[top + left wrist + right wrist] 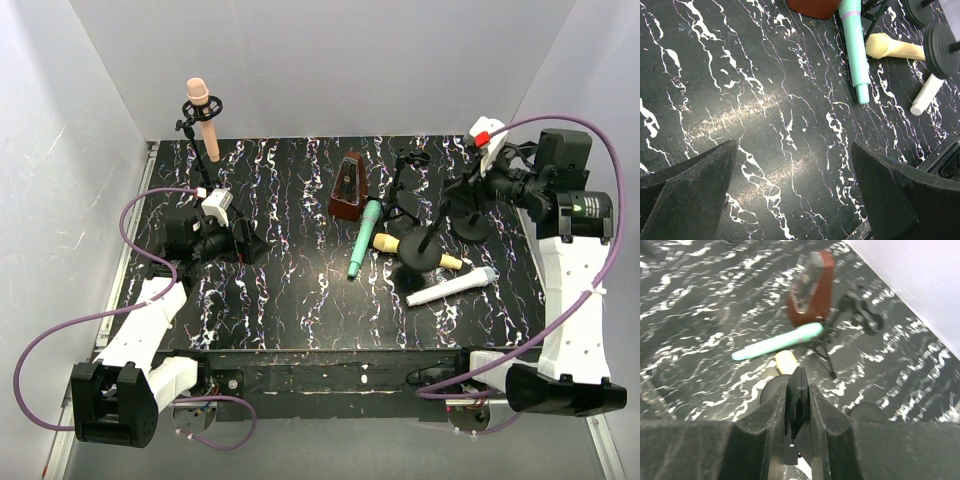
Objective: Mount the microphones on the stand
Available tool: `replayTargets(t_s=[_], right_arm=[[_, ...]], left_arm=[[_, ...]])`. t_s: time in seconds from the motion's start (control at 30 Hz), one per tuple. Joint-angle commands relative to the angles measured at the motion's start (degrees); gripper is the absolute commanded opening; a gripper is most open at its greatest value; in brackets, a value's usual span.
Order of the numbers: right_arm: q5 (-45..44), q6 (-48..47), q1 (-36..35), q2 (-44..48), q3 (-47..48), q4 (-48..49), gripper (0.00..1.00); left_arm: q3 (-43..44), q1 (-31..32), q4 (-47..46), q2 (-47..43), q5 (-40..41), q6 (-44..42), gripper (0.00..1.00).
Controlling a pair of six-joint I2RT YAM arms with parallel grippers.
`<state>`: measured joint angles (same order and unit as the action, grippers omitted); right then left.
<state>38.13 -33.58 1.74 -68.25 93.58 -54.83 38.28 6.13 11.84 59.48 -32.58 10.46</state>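
1. Back left: pink microphone (196, 95) stands upright in the clip of the back-left stand (208, 150). One of four looks done
2. Left gripper (794, 150) hangs low over bare table (290, 300), jaws spread wide, nothing between them. It is near the back-left stand and well apart from the loose microphones
3. Centre: brown metronome (348, 188) stands upright, no part in the job. Teal microphone (364, 240) lies flat just in front of it, beside the tripod stand (405, 190), whose clip is empty
4. Right of centre: yellow microphone (388, 243) lies flat, its handle passing under the round-base stand (418, 256). White microphone (452, 287) lies flat nearest the arms
5. Right gripper (799, 377) is clamped on a thin black upright part, apparently the rod of the round-base stand. A second round-base stand (470, 222) sits just beyond, also empty
6. Judgement: three microphones left to mount; right arm seems to be carrying a stand, no microphone picked up yet
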Motion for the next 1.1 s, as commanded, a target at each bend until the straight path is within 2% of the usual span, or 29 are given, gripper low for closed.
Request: replayTargets(t_s=[0.0,0.23,0.4,0.83,1.07], right_arm=[[15.2,-4.9,-1.6,2.6,-0.3,-4.7,0.01],[18.1,-6.6,-10.3,1.3,-4.7,-6.0,0.01],[19.0,-7.3,-16.2,-0.8,-4.5,-6.5,0.01],[12.1,-7.3,-33.4,-11.0,3.4,-3.4,0.01],[7.6,-8.3,-37.3,-16.9,9.4,-2.0,0.01]], left_arm=[[1.0,0.2,-0.1,-1.5,-0.6,-1.0,0.98],[0.8,0.2,-0.1,-1.7,-0.6,-0.9,0.98],[0.7,0.2,-0.2,-1.7,-0.4,-1.1,0.98],[0.0,0.2,0.2,-5.3,6.5,-2.5,0.98],[-0.4,0.2,0.8,-8.9,12.5,-3.5,0.98]])
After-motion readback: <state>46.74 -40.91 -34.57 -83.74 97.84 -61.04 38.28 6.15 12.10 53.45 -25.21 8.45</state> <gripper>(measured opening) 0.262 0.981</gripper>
